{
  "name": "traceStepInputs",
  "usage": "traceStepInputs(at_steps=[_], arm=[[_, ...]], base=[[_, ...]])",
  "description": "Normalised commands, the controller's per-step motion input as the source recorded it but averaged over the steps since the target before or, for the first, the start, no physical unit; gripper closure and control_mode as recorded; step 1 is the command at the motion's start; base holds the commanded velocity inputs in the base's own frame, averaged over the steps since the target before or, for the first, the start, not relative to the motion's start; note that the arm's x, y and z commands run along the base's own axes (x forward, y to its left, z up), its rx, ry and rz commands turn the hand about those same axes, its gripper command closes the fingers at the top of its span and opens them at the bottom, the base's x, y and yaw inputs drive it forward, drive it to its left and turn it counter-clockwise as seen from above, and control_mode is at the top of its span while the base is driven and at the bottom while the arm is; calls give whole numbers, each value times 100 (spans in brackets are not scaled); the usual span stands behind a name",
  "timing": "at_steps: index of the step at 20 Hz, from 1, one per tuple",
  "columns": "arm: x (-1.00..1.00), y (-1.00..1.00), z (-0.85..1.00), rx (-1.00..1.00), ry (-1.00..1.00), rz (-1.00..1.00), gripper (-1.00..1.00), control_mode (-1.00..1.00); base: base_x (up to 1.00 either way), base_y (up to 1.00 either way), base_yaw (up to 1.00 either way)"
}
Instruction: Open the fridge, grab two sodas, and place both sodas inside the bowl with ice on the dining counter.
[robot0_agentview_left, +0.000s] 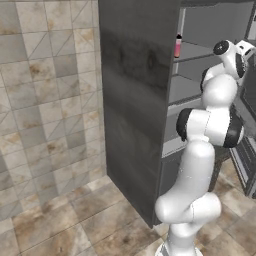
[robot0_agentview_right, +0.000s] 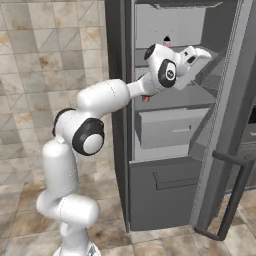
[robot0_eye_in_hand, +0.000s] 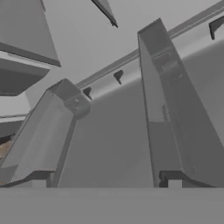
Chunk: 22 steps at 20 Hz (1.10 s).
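Note:
The fridge (robot0_agentview_left: 135, 100) stands open, its door (robot0_agentview_right: 227, 125) swung out to the right with the long bar handle (robot0_agentview_right: 235, 195). A pink soda (robot0_agentview_left: 178, 46) with a black cap stands upright on an upper shelf, its cap (robot0_agentview_right: 166, 39) peeking above my wrist. A small reddish bit (robot0_agentview_right: 146, 98) shows under my forearm; I cannot tell what it is. My gripper (robot0_agentview_right: 201, 52) is by the racks of the open door, to the right of the soda. Its fingers (robot0_eye_in_hand: 113, 65) stand apart with nothing between them, facing the grey inner side of the door. The bowl with ice and the dining counter are out of view.
Pale grey shelves and a drawer (robot0_agentview_right: 170, 127) sit below my hand, with a lower bin (robot0_agentview_right: 160, 192) under them. The door's inner racks (robot0_agentview_left: 246, 155) stand close on the right. Tiled floor (robot0_agentview_left: 50, 215) and tiled wall (robot0_agentview_left: 45, 75) lie to the left.

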Motion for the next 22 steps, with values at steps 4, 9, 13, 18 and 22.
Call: traceStepInputs(at_steps=[4, 9, 13, 18, 22], arm=[[32, -88, 0, 0, 6, 1, -100, -100], [22, -94, 0, 1, 3, 2, -100, -100], [-18, -41, 0, 2, 0, 0, -100, -100], [-62, 37, 1, 6, 4, 0, -100, -100], [-75, 71, -5, 4, 4, 1, -100, -100]], base=[[0, 0, 0], [0, 0, 0], [0, 0, 0], [0, 0, 0], [0, 0, 0]])
